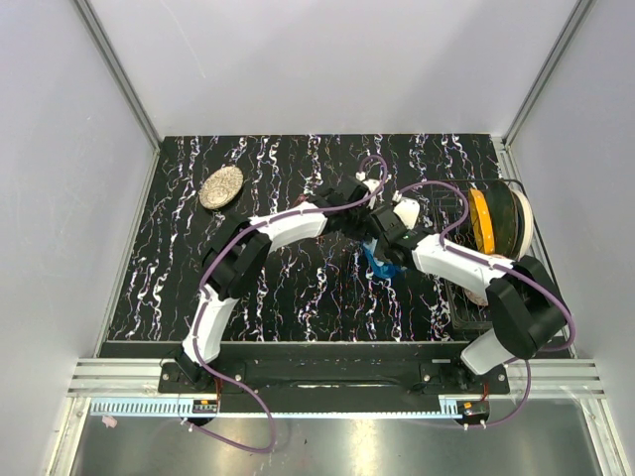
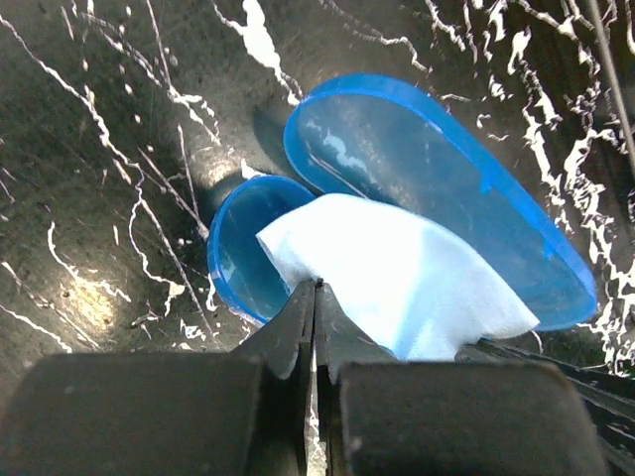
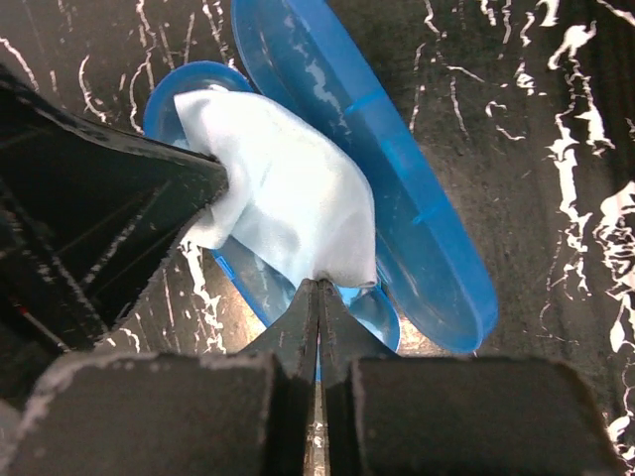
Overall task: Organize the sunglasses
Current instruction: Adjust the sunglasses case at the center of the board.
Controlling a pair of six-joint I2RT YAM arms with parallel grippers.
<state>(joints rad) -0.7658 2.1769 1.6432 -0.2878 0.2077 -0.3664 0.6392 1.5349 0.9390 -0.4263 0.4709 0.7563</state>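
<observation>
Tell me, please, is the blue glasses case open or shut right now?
Open: the lid of the blue case lies swung away from its lower shell, whose hollow shows beneath the light blue cloth.

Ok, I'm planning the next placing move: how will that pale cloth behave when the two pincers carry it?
Probably floppy: the cloth sags and creases between the left pincer and right pincer. Likely very light, hanging from just two pinched edges. It may drape over the open case rim rather than lie flat.
</observation>
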